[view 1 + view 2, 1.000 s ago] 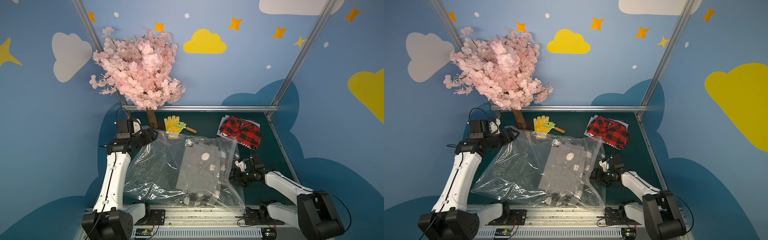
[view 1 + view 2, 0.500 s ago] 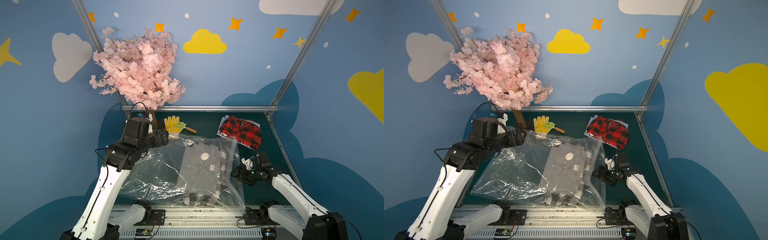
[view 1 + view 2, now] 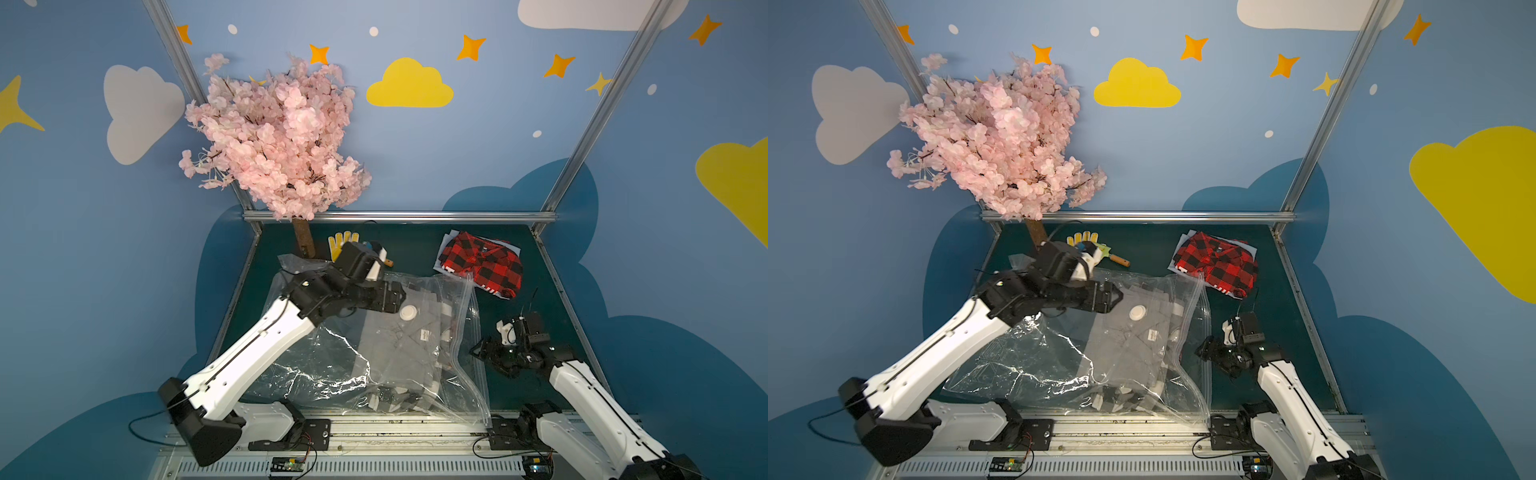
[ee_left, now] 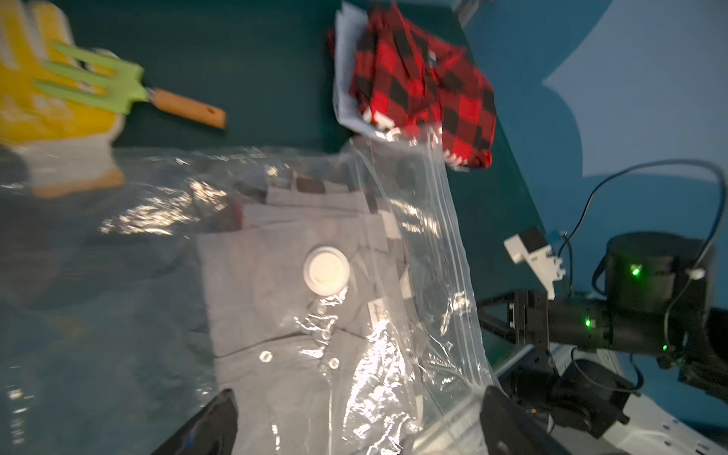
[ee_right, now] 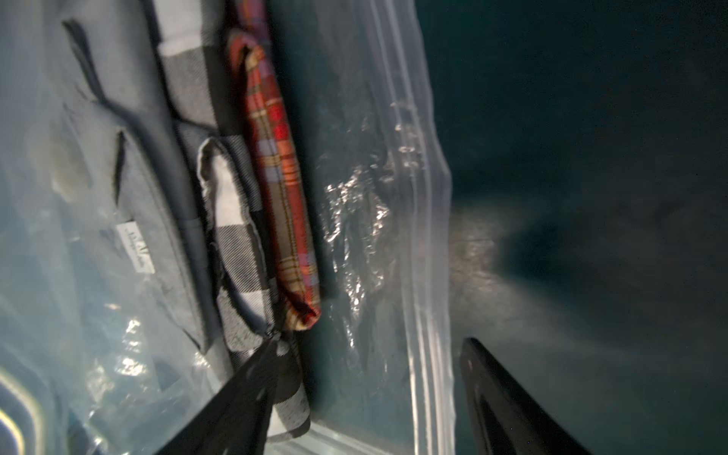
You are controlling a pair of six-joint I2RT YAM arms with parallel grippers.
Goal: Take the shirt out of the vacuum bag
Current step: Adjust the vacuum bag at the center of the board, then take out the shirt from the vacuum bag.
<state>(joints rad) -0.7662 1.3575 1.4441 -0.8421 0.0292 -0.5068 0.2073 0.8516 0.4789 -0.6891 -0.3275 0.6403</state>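
Step in hand: getting into the bag's mouth, grey shirt (image 3: 399, 345) not out yet. Left gripper (image 4: 360, 417) had its jaws wide apart and empty, hovering over the vacuum bag (image 3: 316, 365), with the round white valve (image 4: 326, 270) just ahead of them. Right gripper (image 5: 366, 398) jaws were also apart, with the ribbed zip-seal edge (image 5: 427, 275) running between them, unclamped. The shirt lay folded flat inside the bag, below the left jaws, with plaid folds (image 5: 283, 177) tucked alongside. Film was clear, crinkly, slack and full of glare; I judged it slippery. Next move needed one side pinning film and the other reaching onto cloth only. I couldn't tell whether the zip was parted.
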